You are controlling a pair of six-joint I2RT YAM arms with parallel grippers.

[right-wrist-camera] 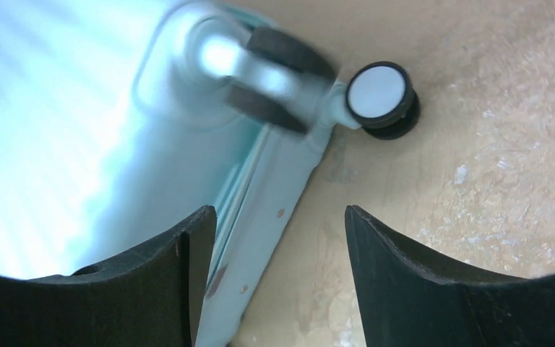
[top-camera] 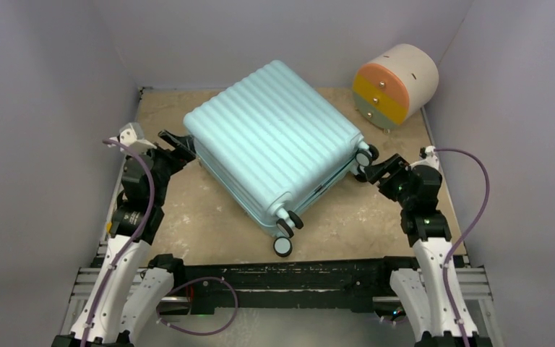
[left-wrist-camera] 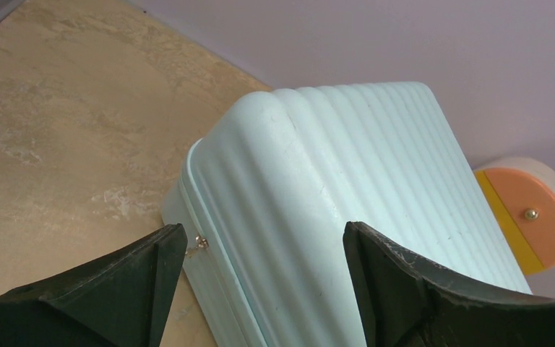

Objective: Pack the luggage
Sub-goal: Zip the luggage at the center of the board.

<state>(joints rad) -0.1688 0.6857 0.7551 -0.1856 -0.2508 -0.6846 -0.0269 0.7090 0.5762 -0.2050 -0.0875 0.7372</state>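
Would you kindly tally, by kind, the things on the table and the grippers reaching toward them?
Suitcase: 1
Round drawer unit: 1
Grippers: 2 (left gripper, right gripper)
Total: 4

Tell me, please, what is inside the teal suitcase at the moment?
Its contents cannot be seen. The luggage lies closed on the table, so only its ribbed outside and the wheels show. The interior is fully covered.
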